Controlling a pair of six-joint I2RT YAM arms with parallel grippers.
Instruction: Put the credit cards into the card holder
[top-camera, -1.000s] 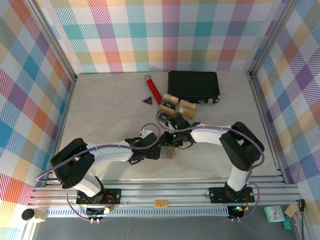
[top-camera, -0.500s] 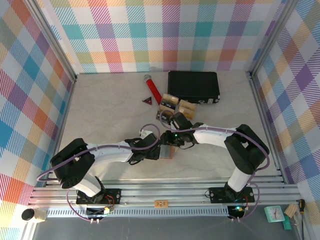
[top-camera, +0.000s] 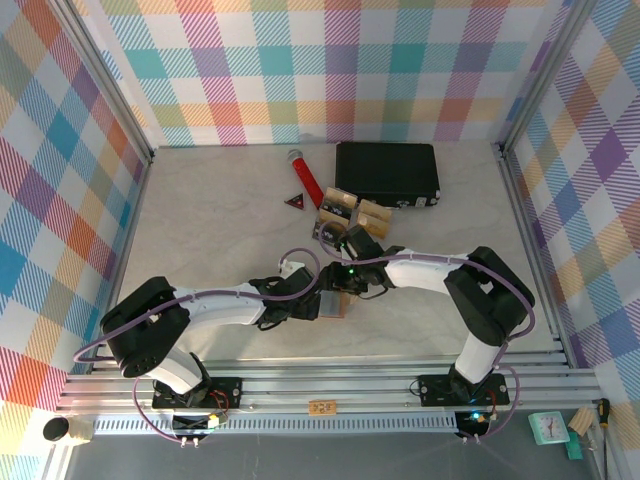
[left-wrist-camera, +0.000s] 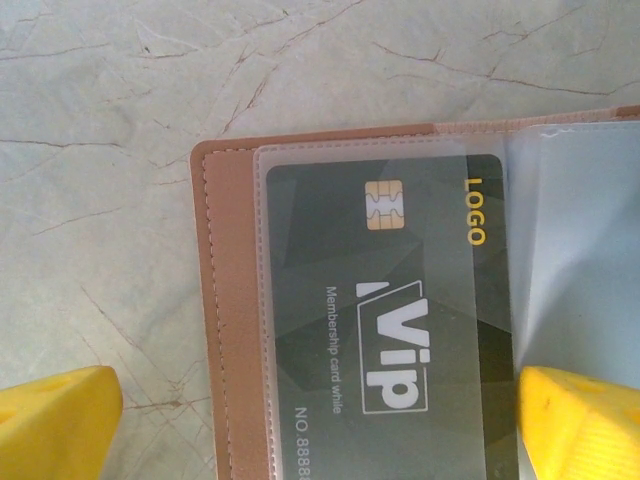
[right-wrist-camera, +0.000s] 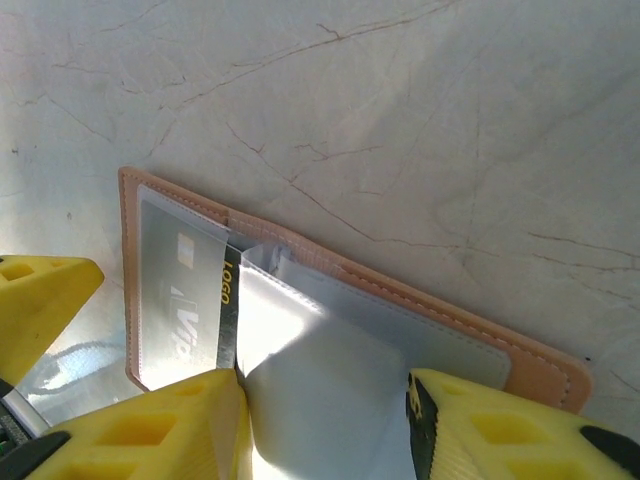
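Card holder: the reddish-brown leather card holder (top-camera: 338, 306) lies open and flat on the pale marbled table (top-camera: 220, 230), right where the two arms meet.
Inside it: clear plastic sleeves (right-wrist-camera: 330, 380) fan out across the card holder's inner face. One sleeve page sits a bit raised over the others.
Card: a dark credit card with a gold chip, white "Vip" and yellow "LOGO" lettering (left-wrist-camera: 400, 300) is already tucked in the sleeve against the card holder's stitched edge (left-wrist-camera: 225, 330). You can read it straight through the plastic.
Left gripper: the left gripper (left-wrist-camera: 320, 425) is released and spread wide. One yellow fingertip (left-wrist-camera: 50, 420) is off the card holder's edge over bare table, and the other is over the sleeves past the card. It's holding nothing.
Right gripper: the right gripper (right-wrist-camera: 325, 430) has its yellow fingertips (right-wrist-camera: 160, 430) partly apart, straddling the raised sleeve page. Doesn't look clamped on anything, the page just sits in the gap.
Other stuff: past the card holder on the side away from the arm bases is a small clear tray with stacks of black and tan cards (top-camera: 350, 212). Farther out sit a big black rectangular case (top-camera: 388, 172), a red stick (top-camera: 305, 178) and a small red triangle (top-camera: 294, 202), all well apart from the card holder.
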